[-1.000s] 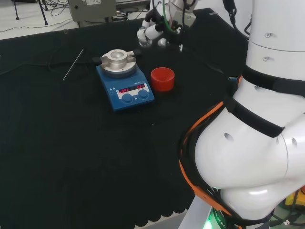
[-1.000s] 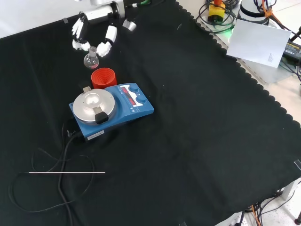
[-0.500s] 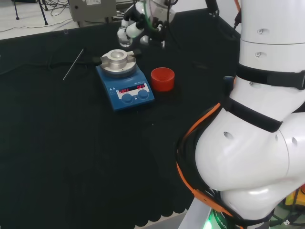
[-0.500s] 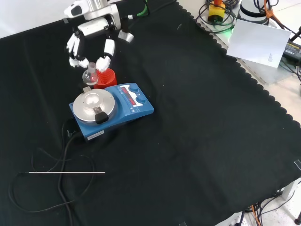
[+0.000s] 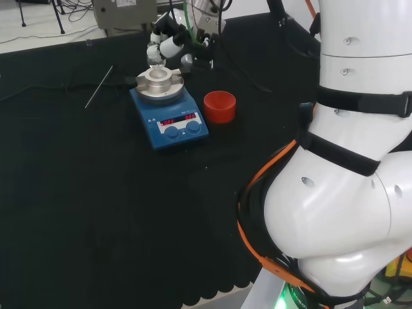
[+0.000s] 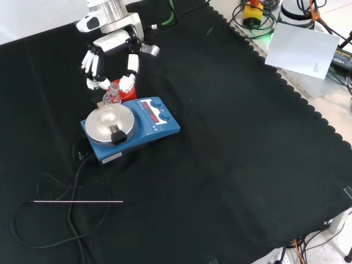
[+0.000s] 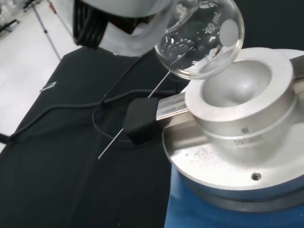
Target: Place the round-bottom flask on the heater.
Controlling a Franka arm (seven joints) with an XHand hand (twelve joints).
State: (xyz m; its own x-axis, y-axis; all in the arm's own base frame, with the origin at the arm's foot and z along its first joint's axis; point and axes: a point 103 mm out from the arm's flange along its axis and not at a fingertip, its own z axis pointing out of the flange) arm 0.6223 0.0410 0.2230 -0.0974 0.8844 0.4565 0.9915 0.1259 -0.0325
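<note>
A small clear round-bottom flask (image 6: 112,97) hangs by its neck from the black and white hand (image 6: 110,55), whose fingers pinch it. In the wrist view the flask's bulb (image 7: 199,40) floats a little above the silver bowl (image 7: 237,90) of the heater, apart from it. The blue heater (image 6: 132,127) with its silver top (image 5: 159,80) stands on the black cloth; in the head view the hand (image 5: 168,40) hovers just beyond that top. The flask (image 5: 154,64) shows faintly there.
A red ribbed ring stand (image 5: 219,106) sits right of the heater in the head view, behind it in the front view (image 6: 130,92). A thin metal rod (image 6: 77,202) and the heater's black cable (image 6: 66,192) lie on the cloth. White paper (image 6: 305,52) lies off the bench.
The hand has carried the flask from beyond the red stand to just over the heater's bowl, moving left in the head view and lower in the front view.
</note>
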